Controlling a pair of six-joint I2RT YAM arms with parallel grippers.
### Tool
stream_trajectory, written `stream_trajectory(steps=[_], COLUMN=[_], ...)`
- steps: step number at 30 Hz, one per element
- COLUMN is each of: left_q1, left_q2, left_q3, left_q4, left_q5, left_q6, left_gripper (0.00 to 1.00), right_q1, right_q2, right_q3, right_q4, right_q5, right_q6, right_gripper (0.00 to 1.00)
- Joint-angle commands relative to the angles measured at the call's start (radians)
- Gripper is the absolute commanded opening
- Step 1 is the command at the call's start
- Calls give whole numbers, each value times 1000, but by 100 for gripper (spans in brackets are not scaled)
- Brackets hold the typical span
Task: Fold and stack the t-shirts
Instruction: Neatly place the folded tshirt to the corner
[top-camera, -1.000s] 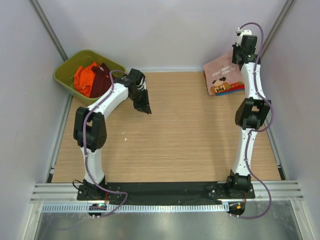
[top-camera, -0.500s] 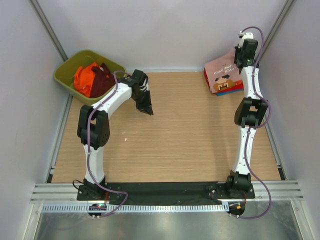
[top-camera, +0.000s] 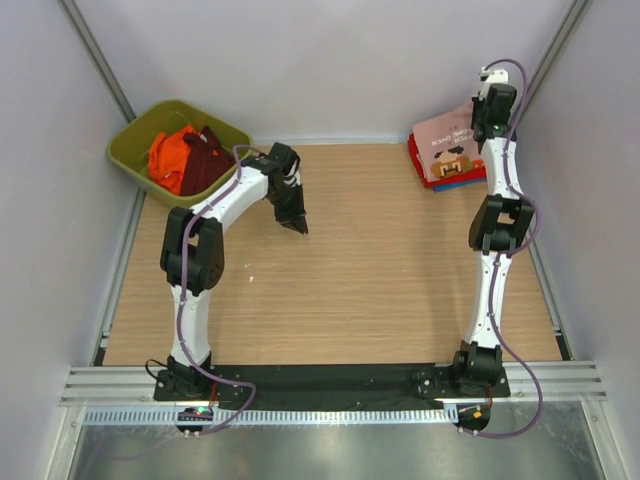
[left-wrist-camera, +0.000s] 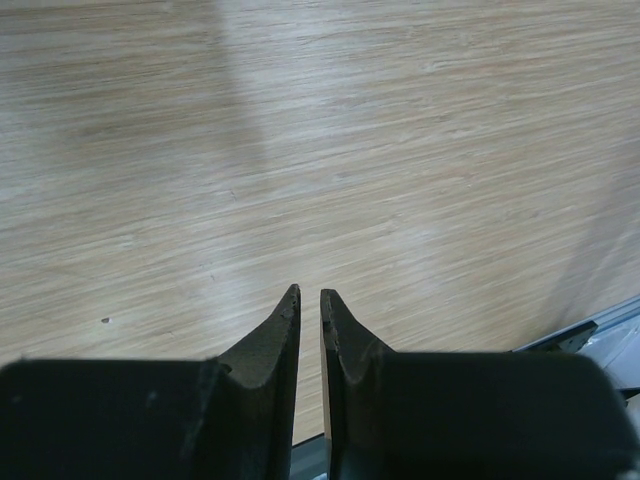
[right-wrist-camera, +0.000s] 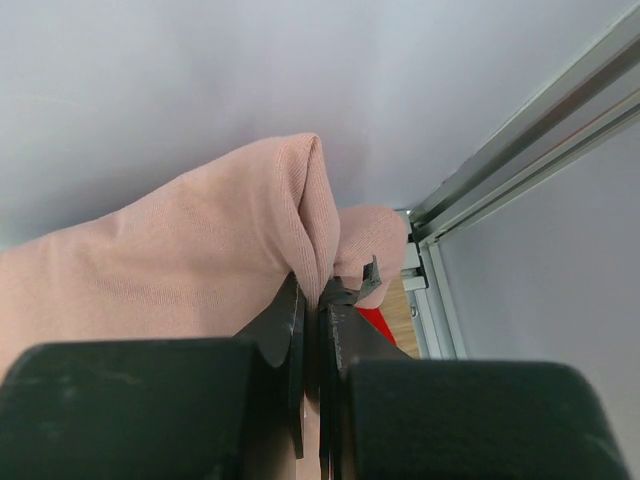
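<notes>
Right claw (right-wrist-camera: 312, 285) grips a fold of the pink t-shirt (right-wrist-camera: 200, 240), far right of the green bin (top-camera: 130, 150); left claw (left-wrist-camera: 308, 295), clenched and empty, hangs near that bin.

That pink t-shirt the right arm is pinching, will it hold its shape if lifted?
Probably not: the pink t-shirt puckers into soft ridges where the right gripper pinches it, so it would likely droop and unfold. The thin knit looks light. Pushed, it might bunch rather than slide across the red t-shirt beneath.

Bright even light, soft shadows, sharp
</notes>
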Motion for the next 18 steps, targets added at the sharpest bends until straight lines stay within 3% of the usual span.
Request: stream_trajectory(steps=[1,2,4,6,11,18], left_q1=[-10,-13,-21,-28,-41,-53], left_q2=[1,-2,-11,-14,-48,-116], left_q3=[35,32,22,14,6,8], left_q4=[-10,-12,-12,-13,-18,-12], left_q5=[19,19,15,11,1,-16], left_q6=[-7,-6,-6,-4,-1,-12], left_gripper=[13,13,13,12,12,12], right_q1=[-19,-22,-23,-23,-14,38], right_q2=[17,34,40,41,-40,-274], right_q3=[65,89,98,112,114,3], right_q4=[148,154,165,174,147,-14], right_q5=[63,74,88,104,183,259], right_q6=[2,12,35,39,38,99], right_gripper=[4,6,26,54,85,87])
